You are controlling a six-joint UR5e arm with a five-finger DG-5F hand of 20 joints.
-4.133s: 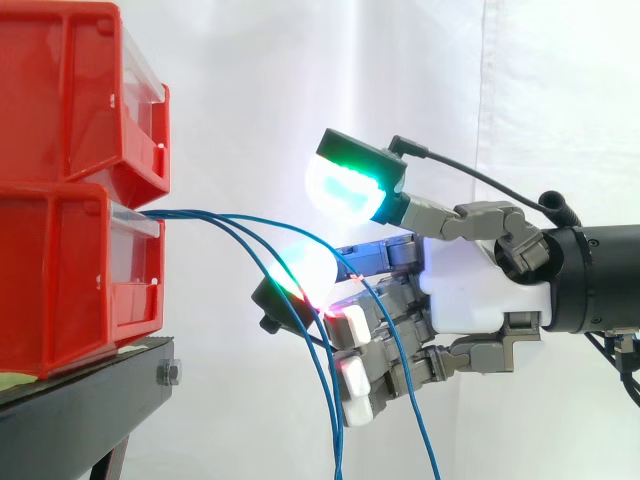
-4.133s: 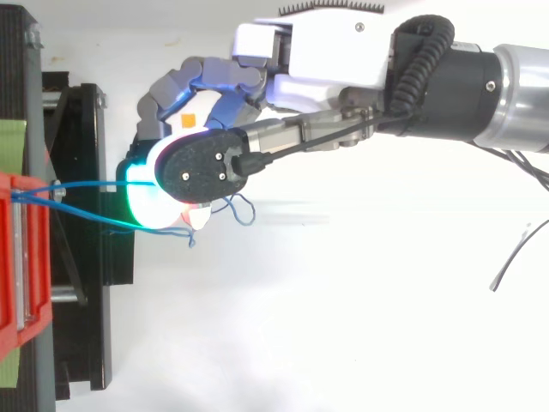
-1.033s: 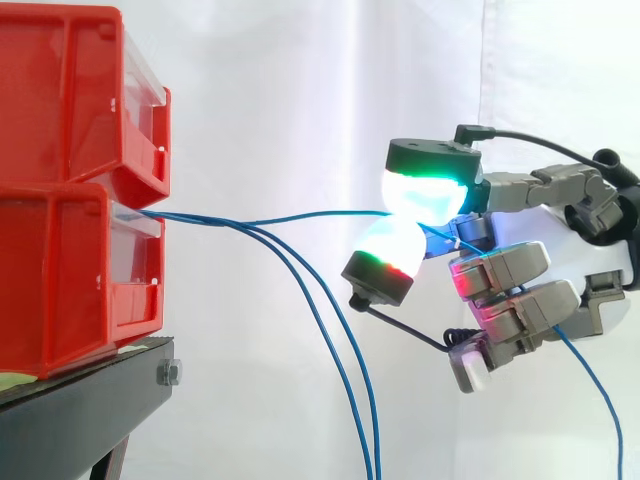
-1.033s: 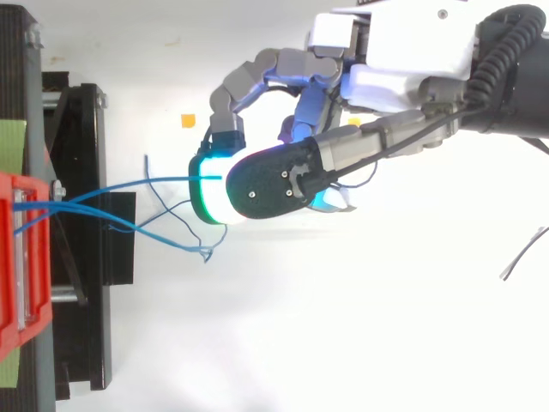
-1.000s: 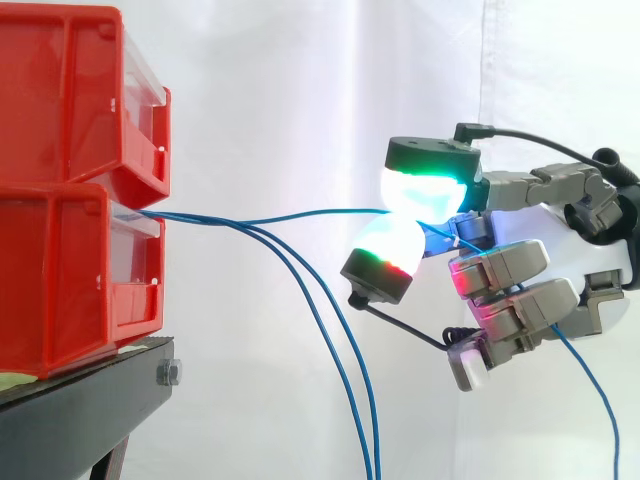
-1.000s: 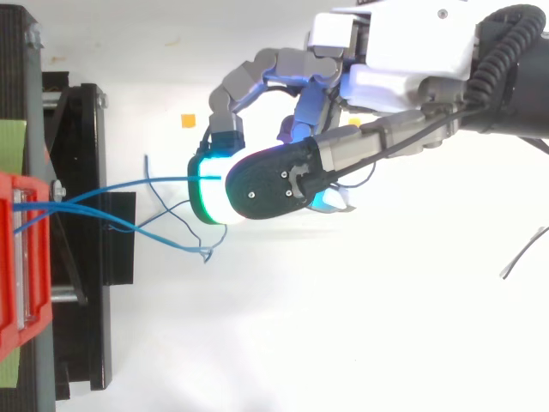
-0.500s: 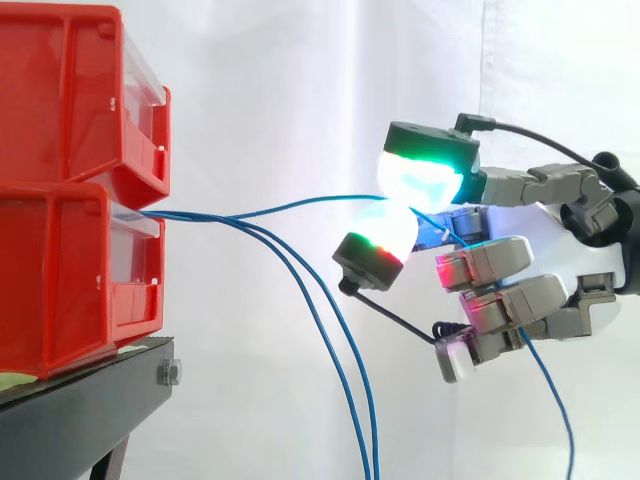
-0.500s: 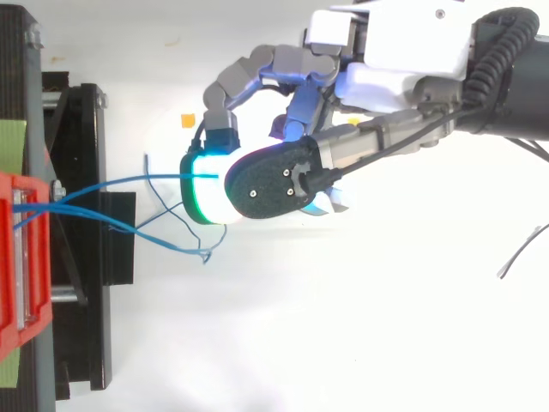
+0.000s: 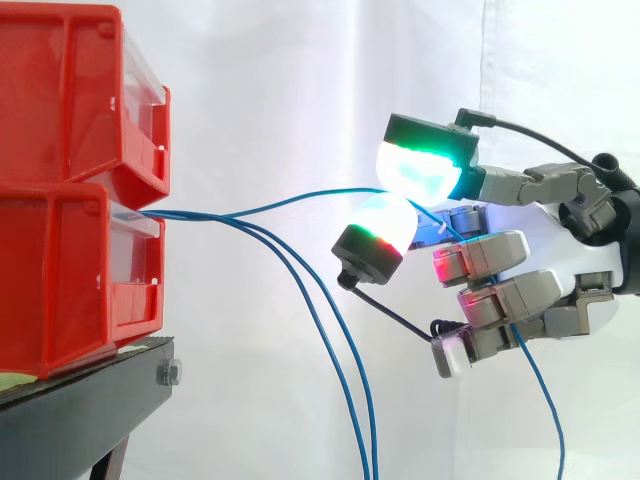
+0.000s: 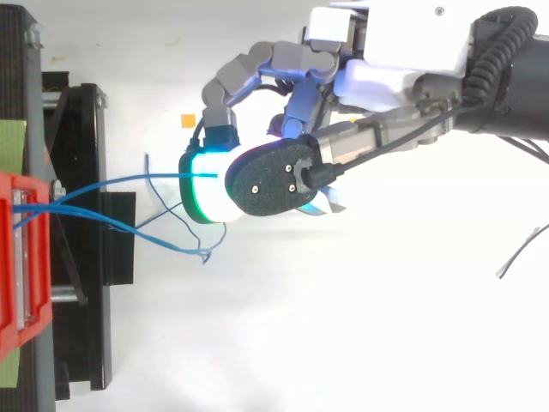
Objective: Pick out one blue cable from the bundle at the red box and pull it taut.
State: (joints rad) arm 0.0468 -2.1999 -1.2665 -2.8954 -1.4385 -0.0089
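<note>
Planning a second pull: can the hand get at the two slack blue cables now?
Likely not yet: the slack blue cables hang in open air beside the hand, but it pinches the third blue cable.

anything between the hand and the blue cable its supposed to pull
Nothing visible. The hand pinches one blue cable between two glowing pads; the two other cables hang lower, apart from it.

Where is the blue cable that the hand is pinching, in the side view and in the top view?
Side view: the blue cable arcs from the lower red bin rightward to the fingers, mid-frame.
Top view: it runs from the red bin at the left edge to the fingers.
Shared landmark: that red bin.
</note>
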